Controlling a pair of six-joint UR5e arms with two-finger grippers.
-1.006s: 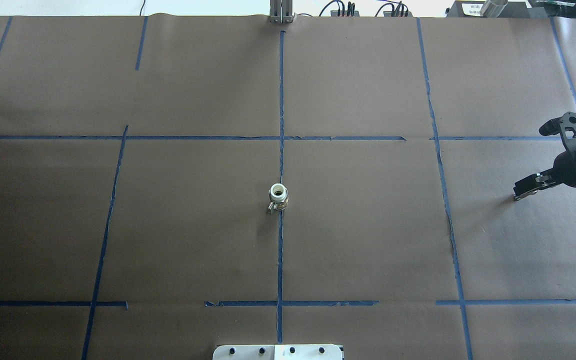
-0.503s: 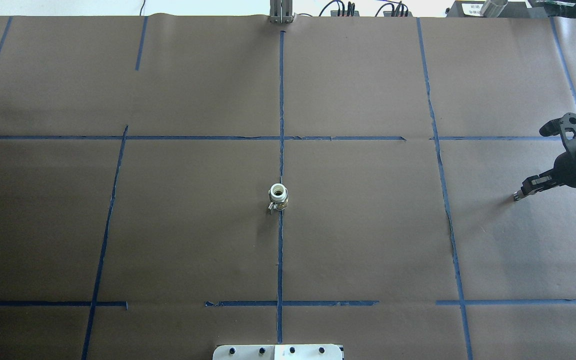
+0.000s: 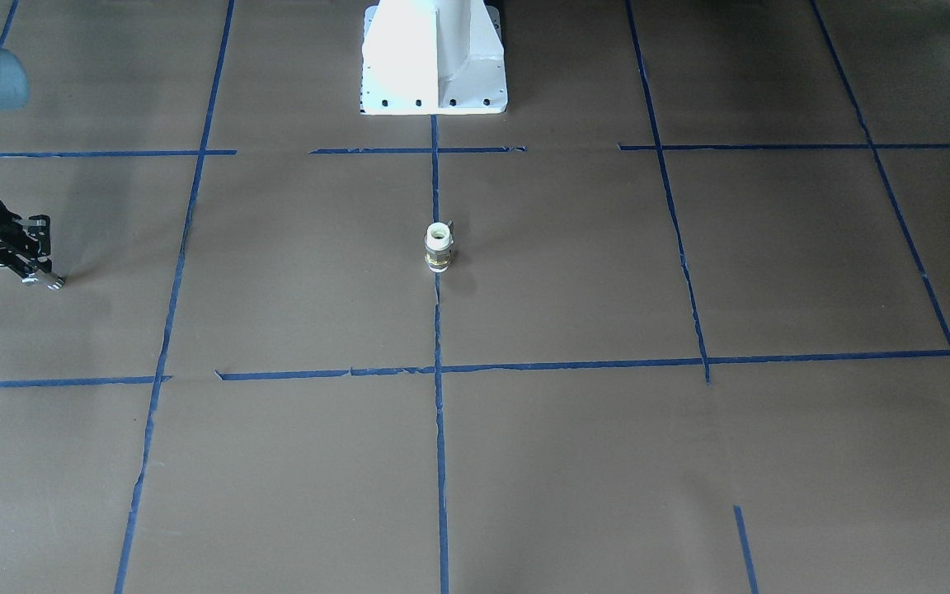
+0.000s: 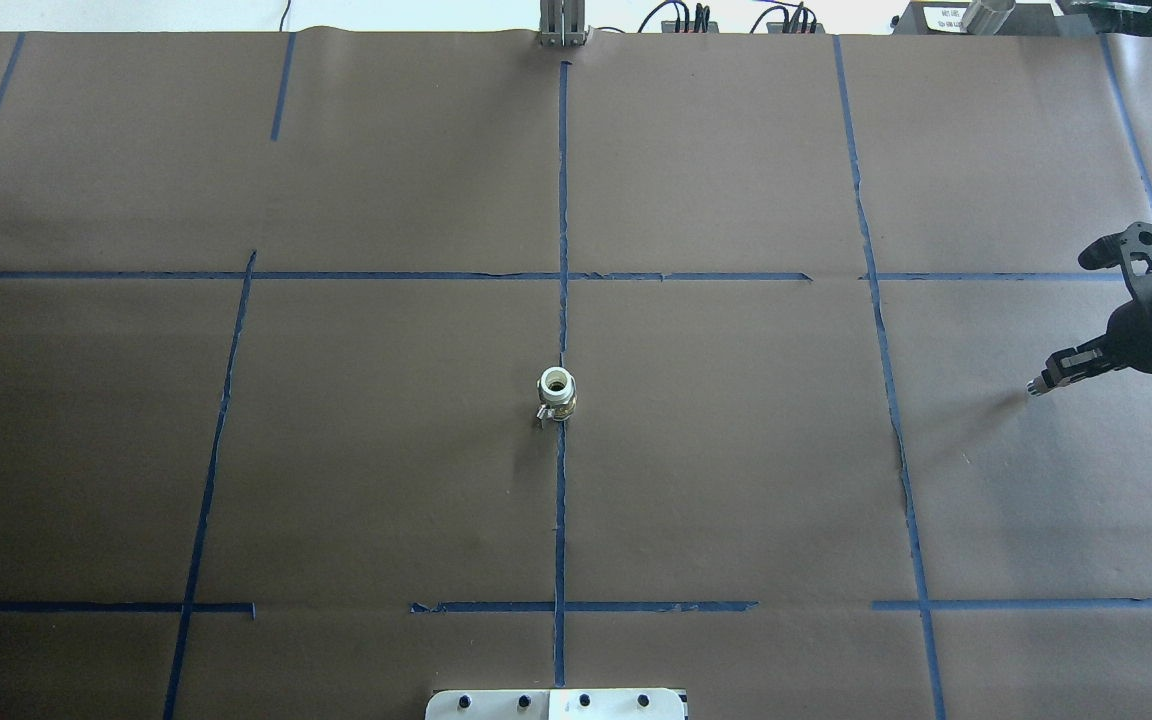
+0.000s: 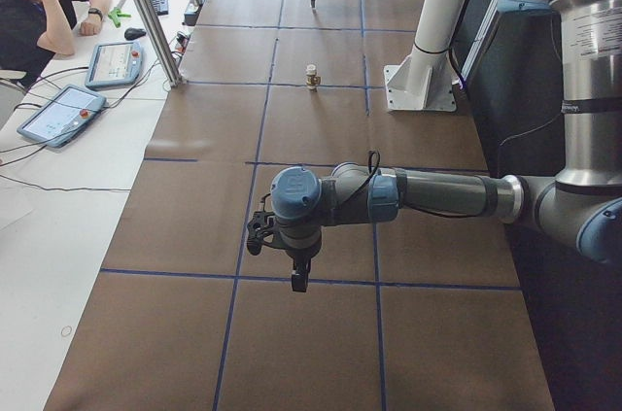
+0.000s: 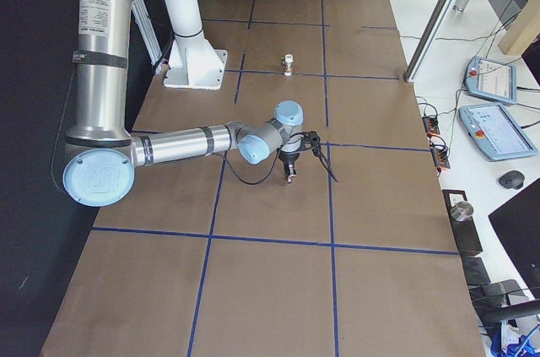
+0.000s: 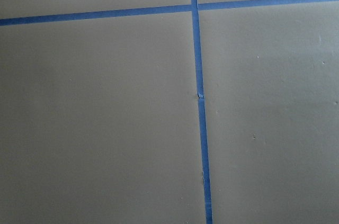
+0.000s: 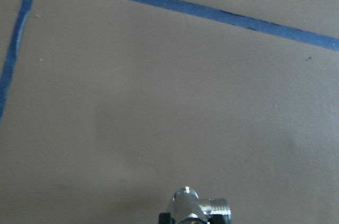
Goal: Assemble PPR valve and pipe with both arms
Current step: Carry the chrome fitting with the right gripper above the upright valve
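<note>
A short white plastic pipe fitting with a brass collar [image 4: 557, 393] stands upright, open end up, on the central blue tape line [image 4: 560, 500] in the middle of the brown paper-covered tabletop [image 4: 736, 450]. Well apart from it, near the tabletop's right-hand end, the right pincer [image 4: 1037, 385] is clenched around a small chrome metal valve [image 8: 194, 209] (its threaded stub pokes out sideways in the wrist view), held low over the paper. The left pincer [image 5: 298, 280] hangs, pointing down, above the opposite end; whether it is released or clenched cannot be told.
</note>
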